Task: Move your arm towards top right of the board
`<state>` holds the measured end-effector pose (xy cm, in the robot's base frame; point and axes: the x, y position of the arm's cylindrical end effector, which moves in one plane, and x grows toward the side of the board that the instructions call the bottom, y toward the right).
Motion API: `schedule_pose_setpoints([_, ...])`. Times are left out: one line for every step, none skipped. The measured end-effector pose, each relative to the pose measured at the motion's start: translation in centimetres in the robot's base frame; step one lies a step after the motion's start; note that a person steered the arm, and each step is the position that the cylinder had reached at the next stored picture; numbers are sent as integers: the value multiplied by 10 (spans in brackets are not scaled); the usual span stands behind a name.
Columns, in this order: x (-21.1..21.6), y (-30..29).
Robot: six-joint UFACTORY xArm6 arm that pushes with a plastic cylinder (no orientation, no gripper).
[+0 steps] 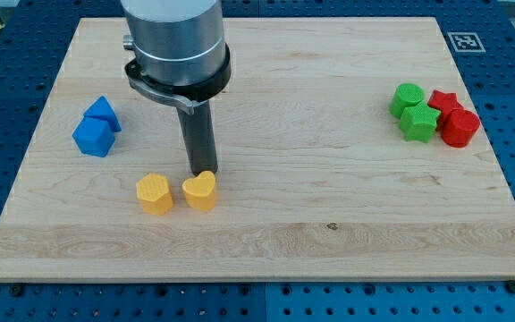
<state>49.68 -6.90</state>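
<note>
Board (266, 107): a pale wooden slab lying flat on a blue pegged bench; it looks rigid and smooth, so I judge anything on it slides easily. It bears every block and is the largest thing here.
Arm: a grey cylinder with a black collar comes down from the view's top, left of centre, ending in the dark rod.
My tip (201, 173): it stands at the view's lower left of centre, touching or just behind the top edge of the yellow heart block. There is no pincer on this rig, so spread or pressed together does not apply; the rod only pushes.
Task's thing: the arm itself, now far from the board's top right corner, which lies up and to the view's right near a printed marker (465, 41).
Handling: nothing needs taking hold of. I judge the rod stiff, and the travel a plain slide over bare wood between the clusters.
Blue blocks (97, 126): two, touching, at the view's left, well apart from the tip.
Green blocks (414, 111): two, touching, at the view's right.
Red blocks (454, 118): a star shape and a rounder one, pressed against the green pair.
Yellow heart block (200, 190): small, looks light, likely to shift at a nudge.
Yellow block (154, 193): just beside the heart, on its left.
Containers: none in sight.
</note>
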Motion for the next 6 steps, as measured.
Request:
schedule_pose_setpoints([-1, 5])
schedule_pose_setpoints([-20, 45])
schedule_pose_setpoints([-50, 108])
schedule_pose_setpoints([-97, 154])
schedule_pose_setpoints([-159, 193])
schedule_pose_setpoints([-201, 260])
